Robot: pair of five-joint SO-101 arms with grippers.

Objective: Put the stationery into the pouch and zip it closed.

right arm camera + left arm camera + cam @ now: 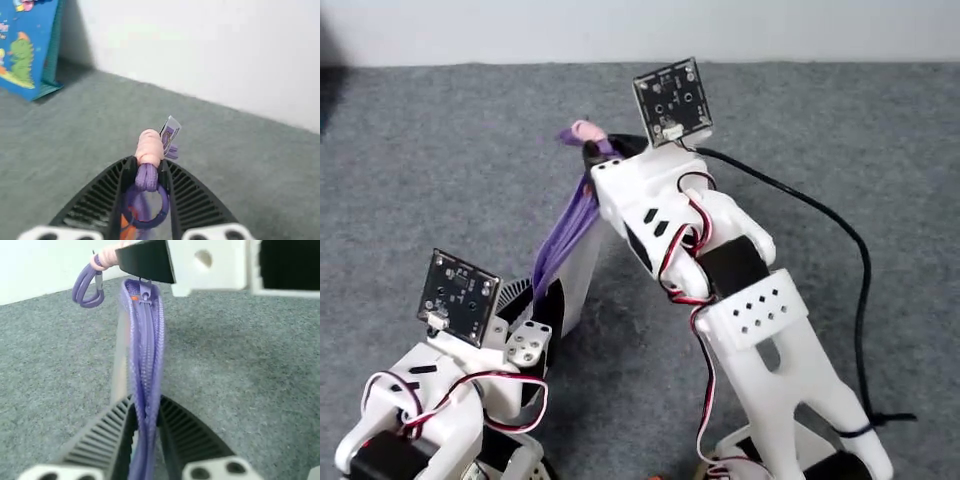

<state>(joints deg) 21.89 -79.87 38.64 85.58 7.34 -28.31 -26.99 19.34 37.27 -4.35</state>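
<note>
A translucent pouch (566, 240) with a purple zipper (146, 350) stands on edge, stretched between both arms. My left gripper (542, 300) (145, 425) is shut on the pouch's near end, its ribbed fingers pinching the zipper seam. At the far end my right gripper (595, 150) (146, 180) is shut on the purple pull loop (147, 210) with its pink bead (149, 145) (585, 130). The slider (145, 290) sits at that far end, and the teeth look joined along the seam. Something orange (127, 225) shows through the pouch wall.
Grey carpet (440, 170) covers the table up to a white wall (210, 55). A blue bag with a dinosaur print (27, 45) leans against the wall. A black cable (840, 240) runs on the carpet beside the right arm.
</note>
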